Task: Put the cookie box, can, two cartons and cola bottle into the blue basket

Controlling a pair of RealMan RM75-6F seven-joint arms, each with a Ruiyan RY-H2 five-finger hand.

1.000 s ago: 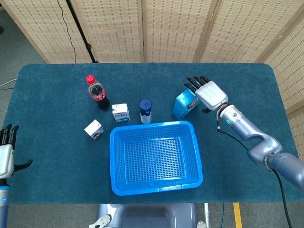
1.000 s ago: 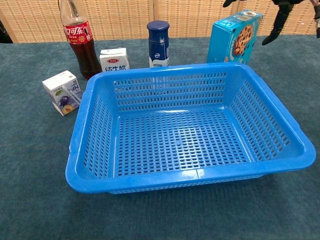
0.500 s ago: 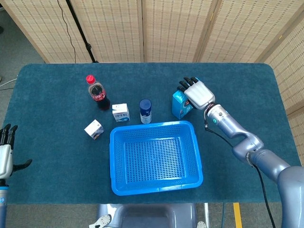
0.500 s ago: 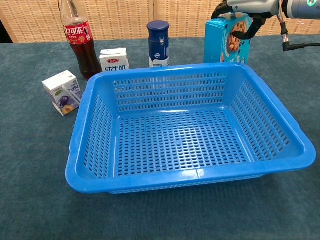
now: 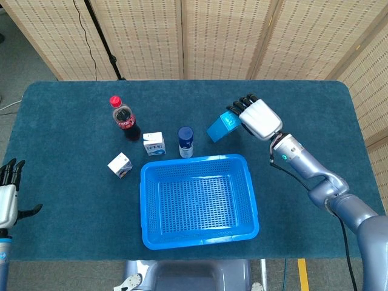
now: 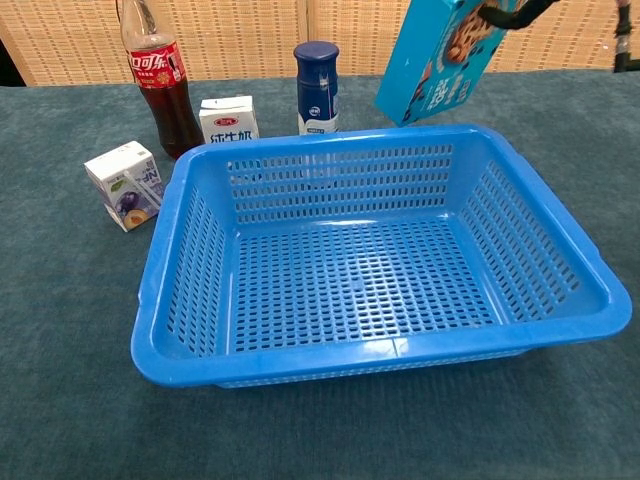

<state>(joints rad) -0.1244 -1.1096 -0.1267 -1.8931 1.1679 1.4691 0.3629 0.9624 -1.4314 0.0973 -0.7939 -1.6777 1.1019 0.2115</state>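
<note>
The blue basket [image 5: 199,200] is found empty on the worktop [image 5: 66,218]. The cookie box [image 5: 222,126] is held tilted, aloft behind the basket's far rim, grasped by the right hand [image 5: 259,116]. Slippage is judged possible; a fall outside the basket could result. The left hand [image 5: 6,197] is spread, idle.

woven folding screens [image 5: 182,36] behind a teal-clothed table [image 5: 60,121] — grey floor [image 5: 24,60].
</note>
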